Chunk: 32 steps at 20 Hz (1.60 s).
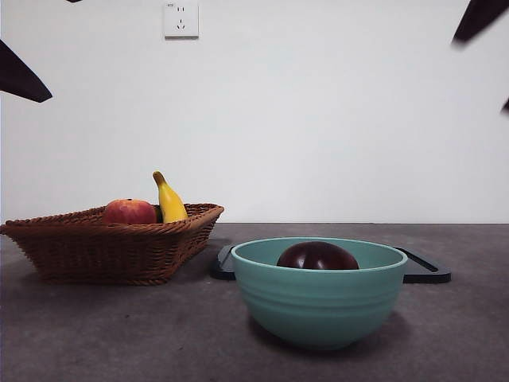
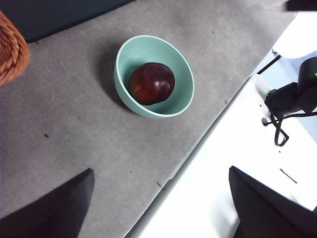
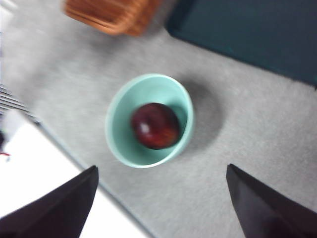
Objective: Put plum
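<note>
1. Sitting at about 9 o'clock in the front view, a brown wicker basket rests on the grey bench; it holds a red-orange round fruit and, just beside it toward 3 o'clock, a yellow banana standing with its tip up.
2. Behind the basket, at roughly 11 o'clock on the white wall, hangs a power socket.
3. Near the centre, toward 5 o'clock, stands a teal bowl, upright and well apart from the basket.
4. The plum lies inside this bowl, dark maroon and glossy, its top just showing above the rim; both wrist views show it resting on the bowl's floor, touching nothing but the bowl.
5. A flat black tray lies behind the bowl, its ends showing at either side of it.
6. The left hand hangs high above the bench, its jaws spread wide and holding nothing; the bowl lies well apart from it at about 12 o'clock in its wrist view.
7. The right hand likewise hovers above the bowl, released, jaws wide apart and empty; its picture is blurred.
8. In the front view only dark arm tips show at the upper corners, at 10 and 2 o'clock.
</note>
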{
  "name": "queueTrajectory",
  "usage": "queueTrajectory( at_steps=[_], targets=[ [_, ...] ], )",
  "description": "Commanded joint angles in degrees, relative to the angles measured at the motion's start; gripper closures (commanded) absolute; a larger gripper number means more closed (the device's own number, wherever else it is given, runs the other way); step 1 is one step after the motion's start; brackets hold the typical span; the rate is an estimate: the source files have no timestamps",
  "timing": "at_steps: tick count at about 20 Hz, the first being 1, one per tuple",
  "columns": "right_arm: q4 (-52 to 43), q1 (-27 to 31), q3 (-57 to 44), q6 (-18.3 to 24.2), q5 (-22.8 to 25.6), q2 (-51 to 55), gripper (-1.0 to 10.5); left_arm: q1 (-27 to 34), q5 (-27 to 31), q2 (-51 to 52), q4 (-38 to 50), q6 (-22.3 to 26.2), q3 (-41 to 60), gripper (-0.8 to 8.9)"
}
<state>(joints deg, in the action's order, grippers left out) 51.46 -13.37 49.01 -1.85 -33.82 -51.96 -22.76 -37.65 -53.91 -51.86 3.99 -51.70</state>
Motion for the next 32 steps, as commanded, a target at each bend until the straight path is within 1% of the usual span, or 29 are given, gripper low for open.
queueTrajectory(
  at_steps=[1,5,7,10,13,16,19,22,28,32],
  targets=[
    [-6.08,-4.00,-2.29,-5.53,3.15,-3.52,5.3,-0.24,-0.33,-0.22,0.48,1.09,-0.50,3.80],
    [-14.82,-11.15,-4.85,-8.44,10.29,-11.08,5.3,-0.24,-0.33,-0.22,0.48,1.11,-0.50,3.79],
    [-17.94,-14.10,-4.87,-8.74,14.23,-15.12,6.1,-0.24,-0.33,-0.22,0.59,1.11,-0.50,3.80],
    [-21.92,-17.07,-4.87,-9.84,19.12,-20.26,6.2,-0.24,-0.33,-0.22,0.57,1.09,-0.50,3.80],
    [-25.53,-19.02,-4.87,-10.80,22.34,-24.48,6.6,-0.24,-0.33,-0.22,0.57,1.09,-0.50,3.80],
    [-27.52,-20.20,-4.87,-11.23,23.43,-27.50,7.2,-0.24,-0.33,-0.22,0.61,1.11,-0.50,3.80],
    [-28.92,-21.14,-4.87,-11.26,23.43,-29.99,7.9,-0.24,-0.33,-0.22,0.63,1.11,-0.50,3.80],
    [-30.14,-21.75,-4.87,-11.21,23.41,-30.03,9.3,-0.24,-0.33,-0.22,0.63,1.14,-0.50,3.80],
    [-30.10,-21.81,-3.82,-11.30,23.19,-28.76,9.4,-0.24,-0.33,-0.22,0.68,1.16,-0.50,3.79],
    [-26.86,-20.74,1.79,-11.26,23.41,-27.34,9.4,-0.24,-0.33,-0.22,0.85,1.16,-0.50,3.79]
  ],
)
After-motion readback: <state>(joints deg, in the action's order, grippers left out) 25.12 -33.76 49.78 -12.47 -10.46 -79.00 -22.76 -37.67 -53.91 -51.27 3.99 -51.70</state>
